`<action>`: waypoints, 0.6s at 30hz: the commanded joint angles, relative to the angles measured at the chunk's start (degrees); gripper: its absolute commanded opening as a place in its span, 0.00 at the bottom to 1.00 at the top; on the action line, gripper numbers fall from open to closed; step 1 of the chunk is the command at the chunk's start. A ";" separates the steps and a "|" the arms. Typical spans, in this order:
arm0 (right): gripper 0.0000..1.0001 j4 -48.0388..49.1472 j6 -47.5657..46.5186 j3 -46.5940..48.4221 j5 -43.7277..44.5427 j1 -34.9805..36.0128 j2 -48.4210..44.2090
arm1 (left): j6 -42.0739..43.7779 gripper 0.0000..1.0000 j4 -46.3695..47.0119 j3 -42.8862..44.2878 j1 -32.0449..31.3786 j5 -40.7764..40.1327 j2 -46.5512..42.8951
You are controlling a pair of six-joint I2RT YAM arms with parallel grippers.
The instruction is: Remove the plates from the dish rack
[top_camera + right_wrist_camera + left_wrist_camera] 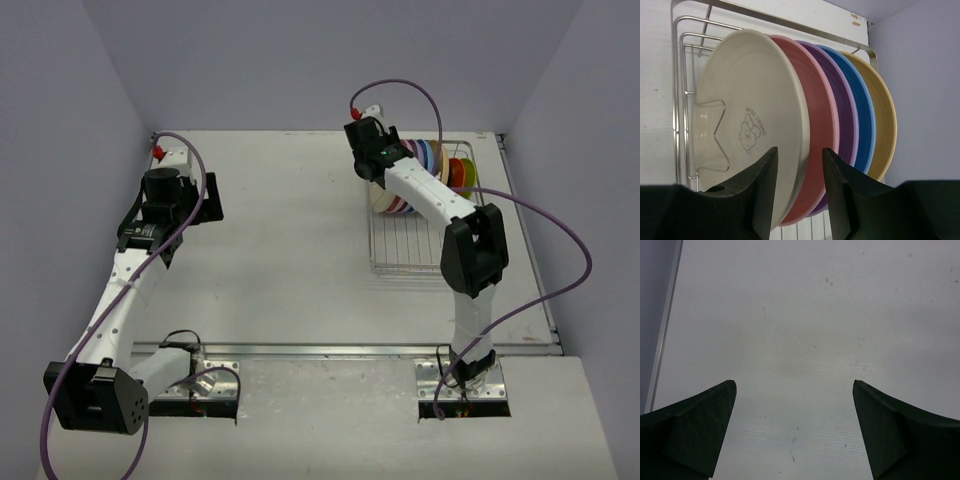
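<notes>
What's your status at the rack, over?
Left gripper open, over table. Right gripper closing, astride cream plate rim, not yet clamped. Pink plate close behind it in dish rack; nothing else blocking.

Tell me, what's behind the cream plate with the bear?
A round pink plate, then purple, blue and tan ones, upright in the silver wire rack. Only edges show; anything past the tan one is hidden.

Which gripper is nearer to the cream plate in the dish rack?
Right. The right gripper straddles the rim of the cream plate in the dish rack; the left gripper hangs open over the table, far off to the left.
</notes>
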 commanded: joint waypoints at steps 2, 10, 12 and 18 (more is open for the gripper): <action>0.40 3.36 -1.34 2.55 3.95 -0.93 1.93 | 0.09 1.00 1.03 1.91 -0.30 -0.94 -0.31; 0.11 10.60 -8.08 -0.45 7.77 -0.97 2.71 | 0.65 1.00 1.28 1.56 -0.30 -2.24 -0.66; 0.01 12.98 -10.56 -1.08 9.19 -0.89 2.34 | 0.74 1.00 1.26 1.47 -0.30 -2.53 -0.70; 0.00 20.83 -20.11 -3.59 12.29 -0.13 -0.09 | 0.92 1.00 1.24 1.45 -0.30 -2.00 -0.47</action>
